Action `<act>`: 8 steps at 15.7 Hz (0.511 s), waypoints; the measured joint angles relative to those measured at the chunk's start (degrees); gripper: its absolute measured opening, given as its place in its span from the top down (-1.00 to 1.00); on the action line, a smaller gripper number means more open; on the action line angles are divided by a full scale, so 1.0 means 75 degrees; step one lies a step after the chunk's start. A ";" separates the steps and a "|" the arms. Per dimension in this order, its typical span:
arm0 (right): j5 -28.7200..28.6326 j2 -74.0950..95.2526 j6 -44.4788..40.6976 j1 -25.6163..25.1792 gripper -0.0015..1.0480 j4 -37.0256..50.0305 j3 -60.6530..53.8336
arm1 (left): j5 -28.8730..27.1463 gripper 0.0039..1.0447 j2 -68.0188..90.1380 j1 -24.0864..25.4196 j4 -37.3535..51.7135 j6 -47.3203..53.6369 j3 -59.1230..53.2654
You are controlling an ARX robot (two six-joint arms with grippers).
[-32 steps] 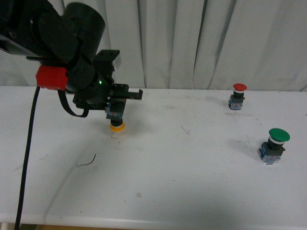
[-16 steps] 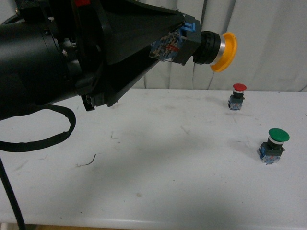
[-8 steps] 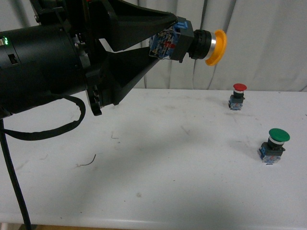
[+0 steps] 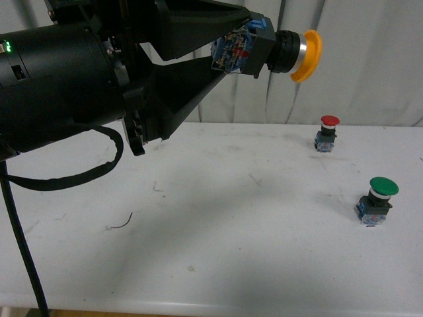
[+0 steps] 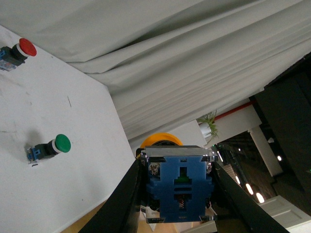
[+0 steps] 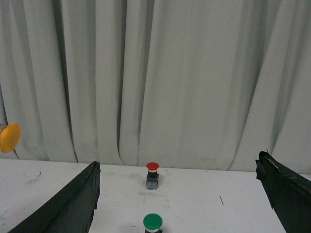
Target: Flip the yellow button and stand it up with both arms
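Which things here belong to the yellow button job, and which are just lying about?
Job: yellow button, gripped off the table by the left gripper; right gripper, open and empty.
Lying about: red button, green button, both upright on the table.

"What is behind the table?"
"A long pale curtain [image 4: 370,59] with lots of folds. It hangs down to the table's back edge."
"And the table [image 4: 251,264]?"
"It is white, with some grey smudges [image 4: 239,144] and a thin dark thread [image 4: 121,223] on it."
"Anything else in the room?"
"In the left wrist view, past the curtain, I see a little green plant [image 5: 210,120], a thin red line [image 5: 238,108] and small round lights [image 5: 250,188] in a dark part"
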 joint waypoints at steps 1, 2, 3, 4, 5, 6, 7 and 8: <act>-0.0291 0.1559 0.0055 -0.0245 -0.88 0.1655 0.0026 | -0.0020 0.36 -0.0026 -0.0006 0.0006 0.0003 0.0003; -0.0481 0.2938 0.0154 -0.0274 -0.88 0.3005 0.0108 | -0.0044 0.36 -0.0029 -0.0035 -0.0015 0.0006 0.0003; -0.0597 0.4097 0.0318 -0.0262 -0.88 0.3990 0.0391 | -0.0090 0.36 -0.0029 -0.0052 -0.0023 0.0055 0.0009; -0.0609 0.5164 0.0493 -0.0122 -0.88 0.4835 0.0903 | -0.0099 0.36 -0.0058 -0.0117 -0.0015 0.0108 0.0023; -0.0720 0.6239 0.0720 0.0079 -0.88 0.5546 0.1647 | -0.0102 0.36 -0.0108 -0.0198 -0.0012 0.0149 0.0070; -0.0845 0.7128 0.0982 0.0291 -0.88 0.5703 0.2337 | -0.0102 0.36 -0.0125 -0.0245 -0.0009 0.0178 0.0149; -0.0912 0.7909 0.1256 0.0501 -0.88 0.5668 0.2891 | -0.0122 0.36 -0.0157 -0.0280 -0.0006 0.0210 0.0181; -0.1017 0.8448 0.1448 0.0679 -0.88 0.5607 0.3296 | -0.0163 0.36 -0.0216 -0.0306 -0.0006 0.0271 0.0181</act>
